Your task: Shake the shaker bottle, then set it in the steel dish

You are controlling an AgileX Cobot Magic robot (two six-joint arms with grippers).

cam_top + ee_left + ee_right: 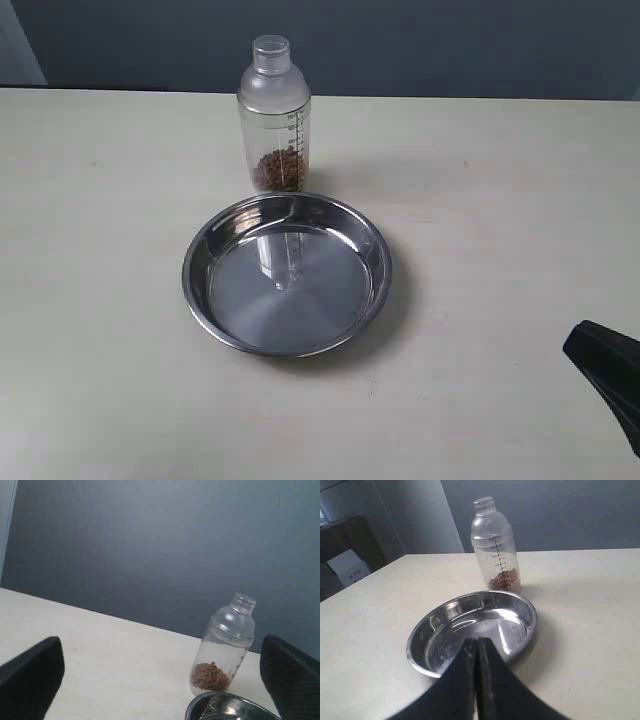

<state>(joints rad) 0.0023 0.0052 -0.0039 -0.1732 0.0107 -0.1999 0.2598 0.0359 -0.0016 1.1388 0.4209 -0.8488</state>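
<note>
On a pale tabletop (100, 200), ahead of both grippers, the clear plastic shaker bottle with a frosted domed top (275, 120) stands upright, with brown grains settled at its base. It sits just beyond the far rim of the round, shiny stainless-steel dish (375, 290); whether the two touch cannot be told. Nothing holds either one. The left gripper (160, 650) has its black fingers (30, 680) spread wide around bare air, probably readied for the bottle's body, which stands ahead and nearer one finger. The right gripper (477, 642) has its fingers pressed together on nothing and points across the dish towards the bottle. The dish lies empty, apparently waiting for the bottle once shaken. The exterior view catches only a black tip of the right gripper at its edge and nothing of the left. Only the wrist views show how each gripper is set.
</note>
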